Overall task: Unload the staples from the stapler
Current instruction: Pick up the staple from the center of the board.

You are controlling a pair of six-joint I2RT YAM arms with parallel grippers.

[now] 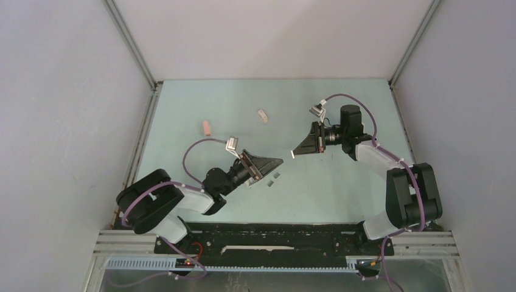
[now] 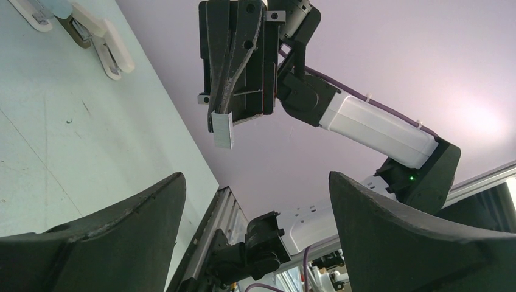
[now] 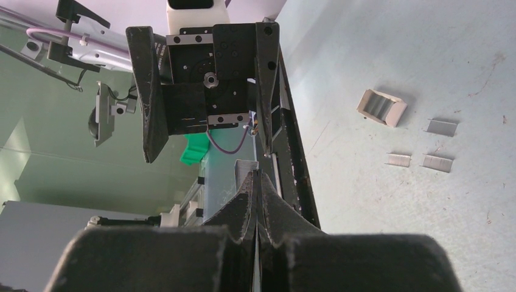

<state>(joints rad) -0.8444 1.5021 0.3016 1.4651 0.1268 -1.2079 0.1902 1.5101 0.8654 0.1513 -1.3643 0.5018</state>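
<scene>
My right gripper (image 1: 296,153) hangs above the table's middle, shut on a short grey strip of staples (image 2: 223,129) that sticks out past its tips (image 3: 246,167). My left gripper (image 1: 272,170) faces it from the lower left with its jaws wide open and nothing between them (image 2: 255,201). More staples lie loose on the table (image 1: 272,179); in the right wrist view they show as thin strips beside a small open box of staples. A white stapler (image 1: 263,115) lies open farther back (image 2: 109,48).
A small pink stapler (image 1: 207,127) lies at the back left of the table. Grey walls close in the pale green table (image 1: 341,188) on three sides. A black base rail (image 1: 274,240) runs along the near edge.
</scene>
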